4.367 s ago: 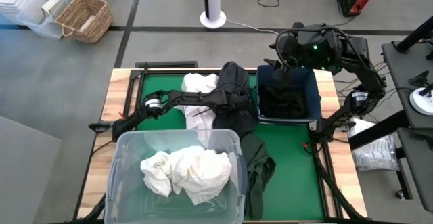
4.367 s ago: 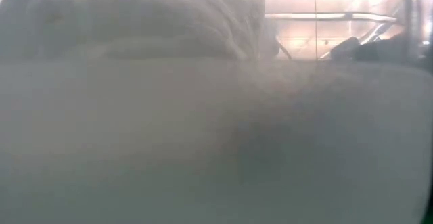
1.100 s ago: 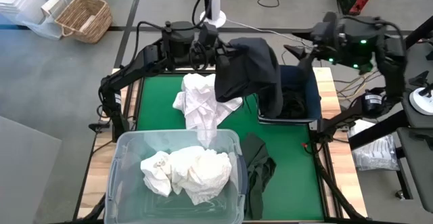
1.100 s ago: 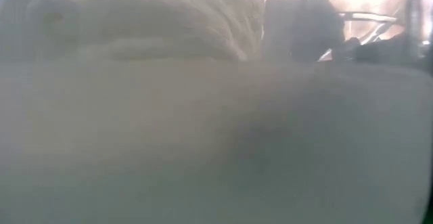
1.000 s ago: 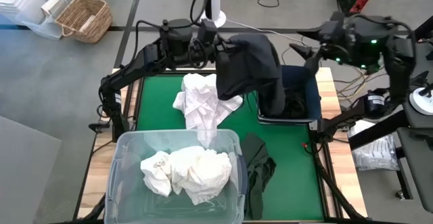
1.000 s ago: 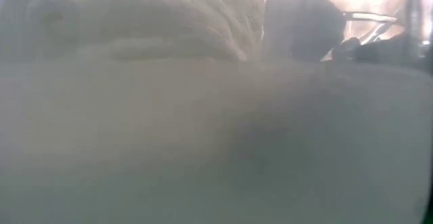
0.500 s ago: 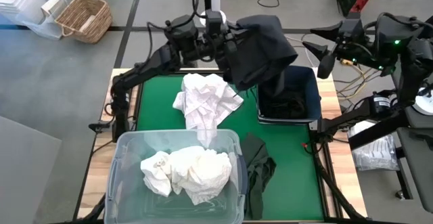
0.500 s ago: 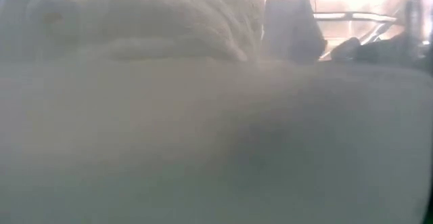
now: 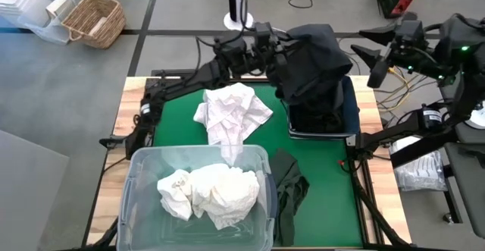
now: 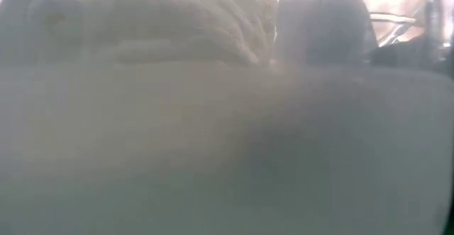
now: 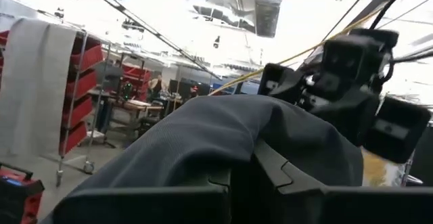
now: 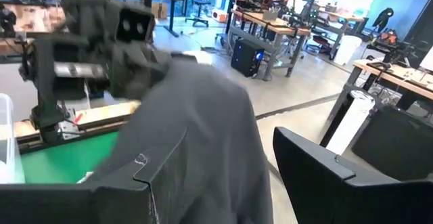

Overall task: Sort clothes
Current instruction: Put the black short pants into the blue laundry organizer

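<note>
Depositing step: my left gripper [image 9: 279,48], clenched on the black garment [image 9: 314,58], hangs it over the blue bin [image 9: 350,107] — I must release next; right gripper [image 9: 371,58] waits released beside the bin.

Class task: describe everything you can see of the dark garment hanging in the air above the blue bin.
The dark garment is soft black or charcoal fabric, bunched and draped. It hangs lifted off the table from the left tool, which is shut on its upper edge, directly over the dark blue bin. Its lower folds droop toward the dark clothes already inside.
</note>
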`<state>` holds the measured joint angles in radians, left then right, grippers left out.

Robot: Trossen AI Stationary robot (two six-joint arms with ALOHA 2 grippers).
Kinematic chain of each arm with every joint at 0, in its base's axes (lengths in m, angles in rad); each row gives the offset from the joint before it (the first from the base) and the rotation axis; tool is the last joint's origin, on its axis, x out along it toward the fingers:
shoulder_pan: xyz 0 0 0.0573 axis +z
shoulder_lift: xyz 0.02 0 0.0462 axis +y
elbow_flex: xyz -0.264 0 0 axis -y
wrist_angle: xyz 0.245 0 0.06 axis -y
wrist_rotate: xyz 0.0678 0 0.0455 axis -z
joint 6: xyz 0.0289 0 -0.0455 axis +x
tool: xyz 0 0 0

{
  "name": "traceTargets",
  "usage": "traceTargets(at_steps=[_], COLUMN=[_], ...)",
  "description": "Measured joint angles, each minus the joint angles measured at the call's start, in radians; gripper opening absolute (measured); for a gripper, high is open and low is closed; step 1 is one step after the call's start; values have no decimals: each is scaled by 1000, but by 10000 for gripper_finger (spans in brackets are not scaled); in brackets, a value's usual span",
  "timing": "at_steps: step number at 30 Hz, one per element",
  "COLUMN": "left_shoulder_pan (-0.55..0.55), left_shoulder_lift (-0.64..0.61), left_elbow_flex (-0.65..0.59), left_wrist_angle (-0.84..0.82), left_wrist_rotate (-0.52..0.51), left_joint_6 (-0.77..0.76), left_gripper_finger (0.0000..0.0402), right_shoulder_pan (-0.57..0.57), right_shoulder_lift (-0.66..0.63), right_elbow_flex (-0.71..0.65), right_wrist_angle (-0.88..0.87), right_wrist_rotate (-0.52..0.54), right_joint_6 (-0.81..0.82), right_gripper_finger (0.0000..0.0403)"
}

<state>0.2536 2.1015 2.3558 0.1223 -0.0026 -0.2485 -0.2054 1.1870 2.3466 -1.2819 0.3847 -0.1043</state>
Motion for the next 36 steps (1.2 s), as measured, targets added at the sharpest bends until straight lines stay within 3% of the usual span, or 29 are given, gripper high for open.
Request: traceTargets(at_steps=[7, 16, 31, 36], left_shoulder_pan=[4, 14, 18, 18], left_shoulder_lift=[97, 196, 283, 283], left_elbow_flex=[0, 0, 0, 0], left_wrist_angle=[176, 235, 138, 17], left_wrist_rotate=[94, 177, 177, 59], left_joint_6=[-18, -113, -153, -79], left_gripper_finger=[0, 0, 0, 0], right_shoulder_pan=[0, 0, 0, 0], right_shoulder_lift=[-16, -13, 5, 14], right_elbow_flex=[0, 0, 0, -2], right_wrist_angle=[2, 2, 0, -5], right_wrist_rotate=[0, -1, -1, 0], right_joint_6=[0, 0, -5, -13], right_gripper_finger=[210, 210, 210, 210])
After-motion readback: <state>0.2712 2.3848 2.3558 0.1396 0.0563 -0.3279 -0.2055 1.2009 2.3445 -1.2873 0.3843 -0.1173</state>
